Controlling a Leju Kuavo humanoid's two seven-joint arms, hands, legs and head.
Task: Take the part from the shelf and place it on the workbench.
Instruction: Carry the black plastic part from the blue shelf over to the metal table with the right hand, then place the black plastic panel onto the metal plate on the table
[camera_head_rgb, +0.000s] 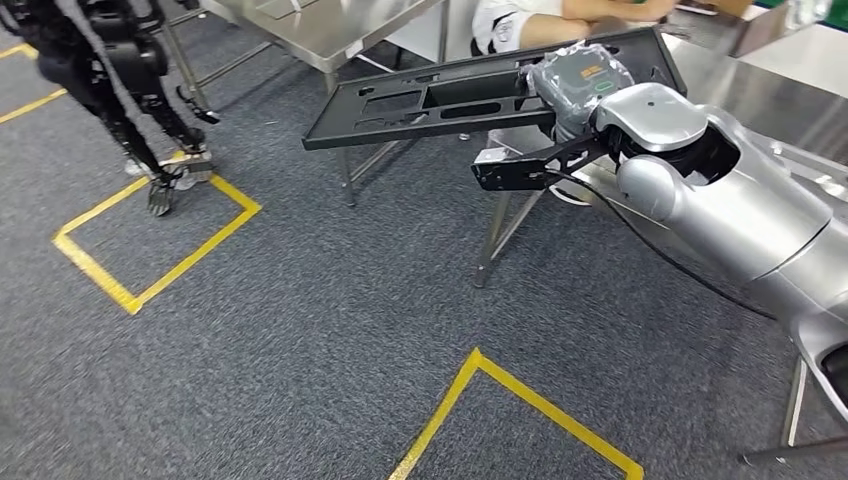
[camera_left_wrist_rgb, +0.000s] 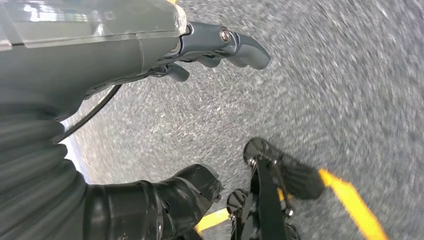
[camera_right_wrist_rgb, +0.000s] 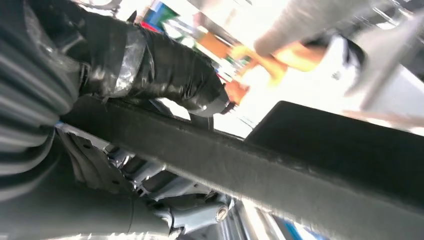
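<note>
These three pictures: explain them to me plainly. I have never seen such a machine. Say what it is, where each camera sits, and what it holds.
This is a humanoid robot with two silver arms, each ending in a many-fingered hand. The wide picture is taken from its head, looking forward and down. There its right hand holds a long black plastic part out over a steel workbench; a person sits behind the bench. Another dark robot stands on grey carpet marked with yellow tape. The other two cameras sit at the wrists. The right wrist picture shows the fingers wrapped around the part's edge. The left wrist picture shows the left hand hanging empty above the carpet.
</note>
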